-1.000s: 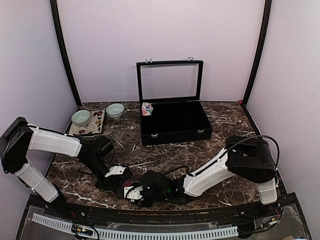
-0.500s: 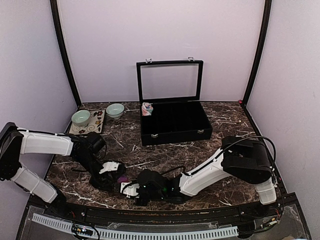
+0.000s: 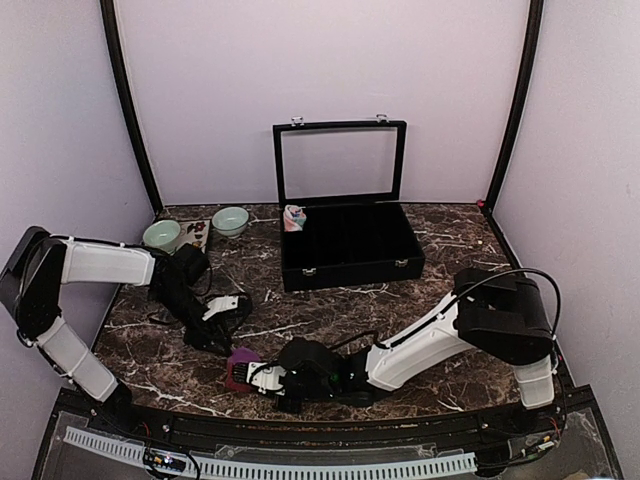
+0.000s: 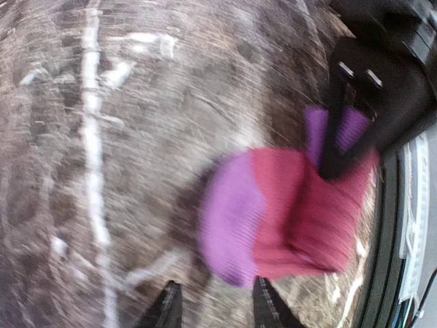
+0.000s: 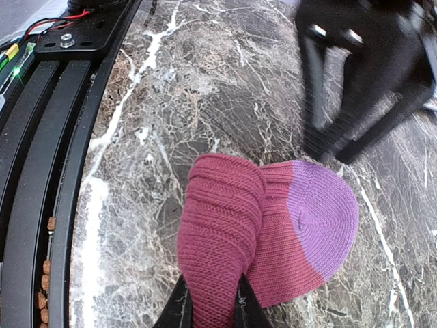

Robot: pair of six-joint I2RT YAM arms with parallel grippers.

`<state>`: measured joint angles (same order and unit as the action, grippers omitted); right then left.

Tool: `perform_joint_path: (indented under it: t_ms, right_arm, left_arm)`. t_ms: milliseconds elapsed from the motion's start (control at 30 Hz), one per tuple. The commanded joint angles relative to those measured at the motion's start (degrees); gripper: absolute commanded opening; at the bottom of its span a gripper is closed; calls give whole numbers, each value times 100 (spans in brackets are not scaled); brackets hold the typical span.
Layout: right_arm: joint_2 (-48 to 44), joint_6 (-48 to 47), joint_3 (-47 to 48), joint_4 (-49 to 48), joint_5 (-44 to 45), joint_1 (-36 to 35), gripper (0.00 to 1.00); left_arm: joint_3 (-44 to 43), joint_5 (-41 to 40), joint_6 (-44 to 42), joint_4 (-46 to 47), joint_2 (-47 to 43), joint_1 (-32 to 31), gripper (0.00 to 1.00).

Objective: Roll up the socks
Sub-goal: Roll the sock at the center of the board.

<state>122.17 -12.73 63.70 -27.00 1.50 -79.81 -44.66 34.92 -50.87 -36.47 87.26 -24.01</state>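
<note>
One maroon sock (image 5: 300, 225) sits clamped in the right pincer (image 5: 213, 307); left pincer (image 4: 216, 309) nearby, part-open, empty.

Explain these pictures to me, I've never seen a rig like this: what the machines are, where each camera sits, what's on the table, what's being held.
These are two robot arms bolted at the near edge of a marble table. The wide picture comes from a fixed camera above and behind them. The other two come from a camera on each wrist, looking past that arm's own fingers. The right gripper is pinched on the maroon sock, which lies doubled over with its purple toe showing. The left gripper hangs open and empty a little away from it. Farther back stand a black case with its lid up, a pink sock at its far left corner, and two pale bowls.
</note>
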Motion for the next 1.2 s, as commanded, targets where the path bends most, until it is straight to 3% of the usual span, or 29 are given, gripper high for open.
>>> perform_joint_path:
  t_ms: [0,233,300,467,567,767,867,1067,1167]
  right_arm:
    - [141,95,8,1351,23,18,1]
    - [275,248,194,1521,111,19,0]
    - [407,305,377,1629,78,18,0]
    - [565,553,680,1878,-63,18,0]
    - [576,711,691,1981,-97,27,0]
    - [787,1213,958,2562,-446,112,0]
    - [822,1710,959,2548,-833,240,0]
    - [660,2905,672,1707,-1832,671,0]
    - [617,3152,818,1588,-1965,788,0]
  left_arm:
    - [-497,188,603,244,486,-19,31]
    - [-550,517,706,316,874,-188,9]
    - [-538,612,684,290,920,-229,7]
    - [-713,564,685,164,908,-216,13]
    - [-752,282,749,306,614,5,25]
    - [-561,-543,574,691,-576,1113,30]
    - [-542,-499,-71,311,-1303,1622,30]
    - [120,151,-1661,-626,-3088,1602,25]
    - [625,21,-1810,-576,-3900,1017,30]
